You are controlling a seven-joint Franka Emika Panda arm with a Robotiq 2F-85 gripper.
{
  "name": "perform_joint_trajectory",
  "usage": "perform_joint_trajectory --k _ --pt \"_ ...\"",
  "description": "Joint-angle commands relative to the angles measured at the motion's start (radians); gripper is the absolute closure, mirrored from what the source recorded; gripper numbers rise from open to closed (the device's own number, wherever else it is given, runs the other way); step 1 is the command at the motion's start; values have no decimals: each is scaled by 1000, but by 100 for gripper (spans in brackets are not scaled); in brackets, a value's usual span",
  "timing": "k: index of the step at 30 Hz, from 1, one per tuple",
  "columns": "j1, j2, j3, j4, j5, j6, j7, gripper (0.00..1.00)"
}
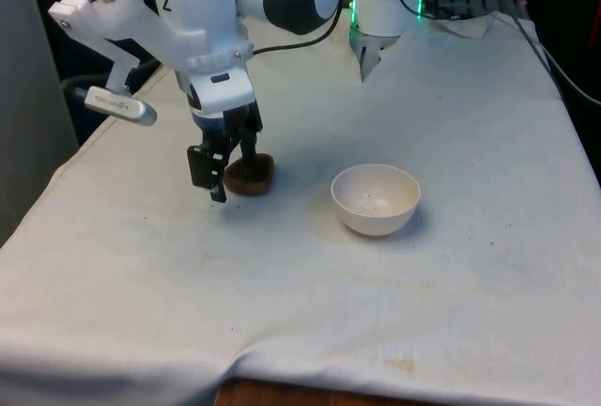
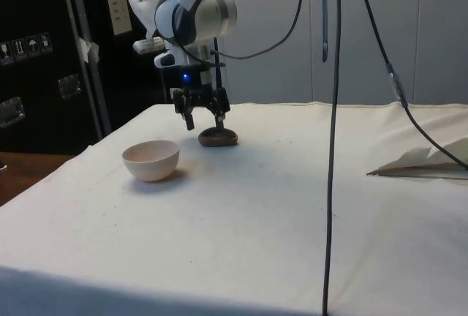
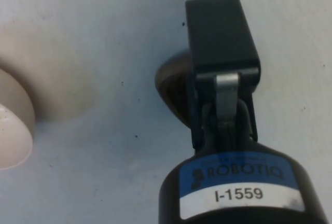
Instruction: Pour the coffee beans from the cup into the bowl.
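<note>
White cloth covers the bench. Front view: the black pincer hangs fingers down over a low brown cup that sits on the cloth toward the front view's left. One finger stands on the near side of the cup and the other reaches down inside it, so the pincer is spread and straddles the cup's rim; whether either finger presses the cup cannot be told. A cream bowl stands upright just to the front view's right of the cup, apart from it, with a few dark specks inside. A crumpled piece of white paper lies at the far edge of the bench.

Side view: the pincer points down at the cup, one finger clear of the cup toward the bowl side and the other reaching down to the cup's top. The bowl stands near the cup, closer to the camera and not touching it. The other arm's pointed grey tip shows at the right edge. Black cables hang in the foreground.

Wrist view: one black finger lies across the dark cup, whose rounded brown edge shows beside it on the cloth. The bowl's rim appears at the frame edge, separate from the cup.
</note>
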Motion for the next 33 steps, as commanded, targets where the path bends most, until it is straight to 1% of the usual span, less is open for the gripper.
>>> perform_joint_trajectory --k 1,2,3,4,8,12,13,14,21,22,23,27,31,32,33 --pt "6 -10 -6 -14 -7 13 1 0" --pt "7 -11 -7 -15 -7 13 1 0" --pt "1 -6 -1 -8 -1 0 -1 0" --pt "7 -12 -7 -16 -8 14 2 0" --pt "11 -10 -9 -15 -8 19 5 0" --pt "11 -5 -10 -11 -8 30 4 0" --pt "5 -8 -3 -10 -1 14 -1 0" --pt "12 -5 -11 -11 -9 34 5 0" --pt "16 -8 -13 -22 -20 60 4 0" --pt "7 -5 -5 -11 -11 37 -1 0" --pt "17 -9 -13 -24 -22 62 5 0" --pt "20 -11 -14 -29 -27 64 5 0" --pt "20 -8 -13 -24 -27 60 4 0" --pt "13 -6 -6 -18 -20 45 0 0" --pt "19 -8 -12 -23 -26 56 3 0"
